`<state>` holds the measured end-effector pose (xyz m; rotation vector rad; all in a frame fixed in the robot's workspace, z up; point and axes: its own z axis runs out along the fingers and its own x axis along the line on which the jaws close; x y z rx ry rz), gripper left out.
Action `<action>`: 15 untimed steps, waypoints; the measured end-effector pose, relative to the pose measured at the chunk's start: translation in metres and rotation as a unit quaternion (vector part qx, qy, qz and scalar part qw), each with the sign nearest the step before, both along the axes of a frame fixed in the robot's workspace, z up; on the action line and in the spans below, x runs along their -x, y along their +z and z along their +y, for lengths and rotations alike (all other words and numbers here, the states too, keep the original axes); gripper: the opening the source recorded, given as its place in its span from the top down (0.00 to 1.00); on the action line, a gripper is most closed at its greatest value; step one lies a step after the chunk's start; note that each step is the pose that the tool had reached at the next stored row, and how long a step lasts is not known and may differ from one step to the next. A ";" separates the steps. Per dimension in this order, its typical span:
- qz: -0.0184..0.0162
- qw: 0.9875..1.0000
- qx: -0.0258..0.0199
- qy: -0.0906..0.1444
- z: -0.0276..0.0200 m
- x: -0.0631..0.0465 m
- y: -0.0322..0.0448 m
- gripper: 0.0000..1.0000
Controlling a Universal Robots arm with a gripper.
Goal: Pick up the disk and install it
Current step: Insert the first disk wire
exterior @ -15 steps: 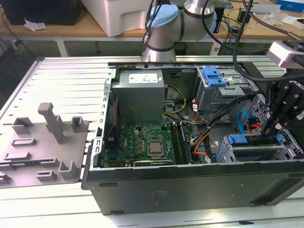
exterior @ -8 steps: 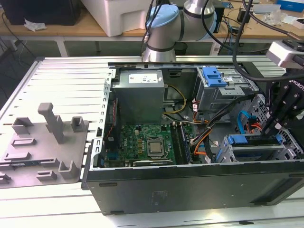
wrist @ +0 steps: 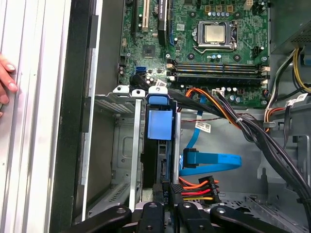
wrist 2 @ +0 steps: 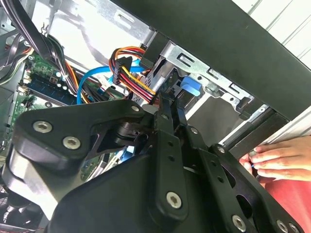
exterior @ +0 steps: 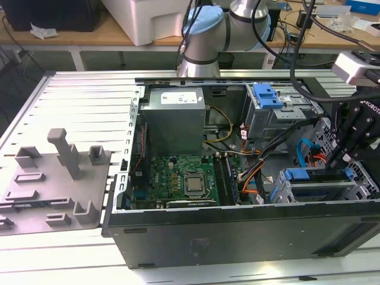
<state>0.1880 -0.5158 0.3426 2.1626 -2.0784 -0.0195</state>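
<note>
The open computer case (exterior: 237, 237) lay on its side on a slatted aluminium table (exterior: 77, 101), with the grey plastic fixture (exterior: 56, 187) of upright posts close beside it at the exterior view's left. Inside the case sat the motherboard (wrist: 204, 43) and, near the exterior view's right, the lower drive cage (exterior: 323, 187). The disk (wrist: 159, 141) stood edge-on in that cage, its blue caddy rail uppermost in the first wrist view, so the step in hand looked like the install itself: seating the drive in its bay. The gripper (wrist: 167, 191) was down at the disk's near end, beside the bundle of red, yellow and black power wires (wrist: 197, 187) and the blue data cable (wrist: 214, 161); its fingers (wrist 2: 167, 116) appeared drawn together on the disk's edge, though the contact itself was hard to make out. A person's hand (wrist 2: 272, 160) rested outside the case wall. Finishing would call for a straight push along the cage rails, keeping clear of the cables.
</note>
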 end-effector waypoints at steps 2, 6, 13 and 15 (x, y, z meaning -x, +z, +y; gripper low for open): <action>0.000 1.000 0.000 0.000 0.0000 0.000 -0.0009 0.83; 0.000 1.000 0.000 0.000 -0.0001 0.000 -0.0023 0.83; 0.000 1.000 0.000 0.000 -0.0007 0.000 -0.0040 0.83; 0.000 1.000 0.000 0.000 -0.0010 0.000 -0.0047 0.83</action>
